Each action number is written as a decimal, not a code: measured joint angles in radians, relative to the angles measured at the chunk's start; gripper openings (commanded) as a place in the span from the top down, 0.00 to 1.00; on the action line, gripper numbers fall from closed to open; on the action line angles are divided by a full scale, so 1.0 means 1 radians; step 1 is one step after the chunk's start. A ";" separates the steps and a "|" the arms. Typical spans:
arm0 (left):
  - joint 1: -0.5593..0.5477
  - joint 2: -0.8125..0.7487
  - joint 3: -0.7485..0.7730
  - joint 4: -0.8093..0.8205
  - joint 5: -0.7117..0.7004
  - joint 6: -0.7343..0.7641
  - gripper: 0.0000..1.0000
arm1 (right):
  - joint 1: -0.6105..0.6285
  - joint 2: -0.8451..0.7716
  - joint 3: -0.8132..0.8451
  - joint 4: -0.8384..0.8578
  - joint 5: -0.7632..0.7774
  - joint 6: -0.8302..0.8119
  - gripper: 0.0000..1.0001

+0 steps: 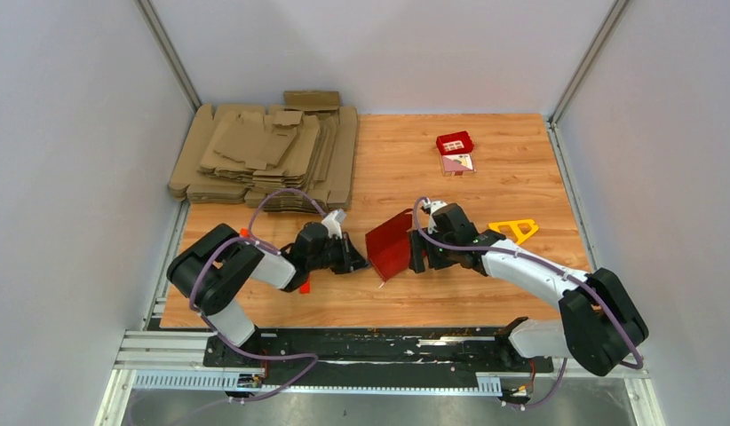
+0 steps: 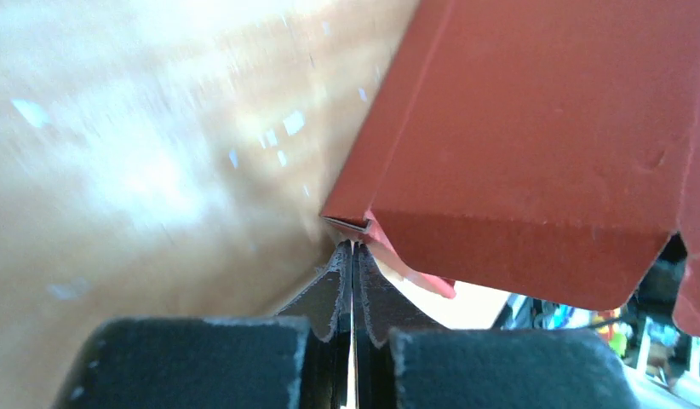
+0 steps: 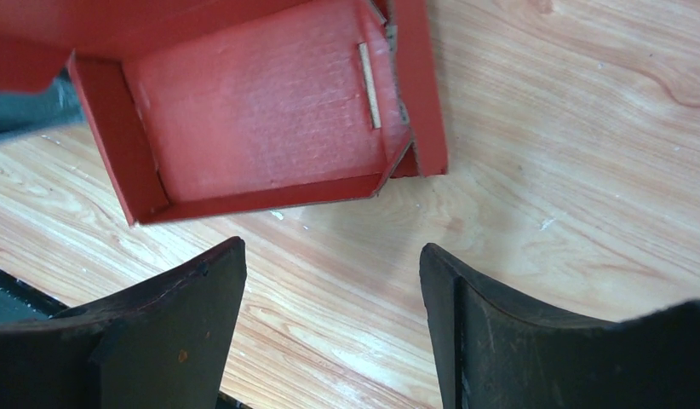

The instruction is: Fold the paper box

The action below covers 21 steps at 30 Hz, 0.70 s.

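The paper box is bright red card, partly folded, standing tilted on the wooden table between my two grippers. In the left wrist view the paper box fills the upper right, with creased walls and a flap hanging down. My left gripper is shut, its tips meeting right at the box's lower corner with no card visibly between them. From above, the left gripper sits at the box's left edge. My right gripper is open over bare wood, just short of the box's open inside. The right gripper is at the box's right side.
A stack of flat brown cardboard sheets lies at the back left. A small red tile with a window pattern sits at the back right. A yellow triangular piece lies beside the right arm. A red scrap lies under the left arm.
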 measured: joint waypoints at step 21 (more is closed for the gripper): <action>0.084 -0.335 0.005 -0.366 -0.182 0.226 0.00 | -0.140 -0.041 0.009 0.019 0.014 0.058 0.23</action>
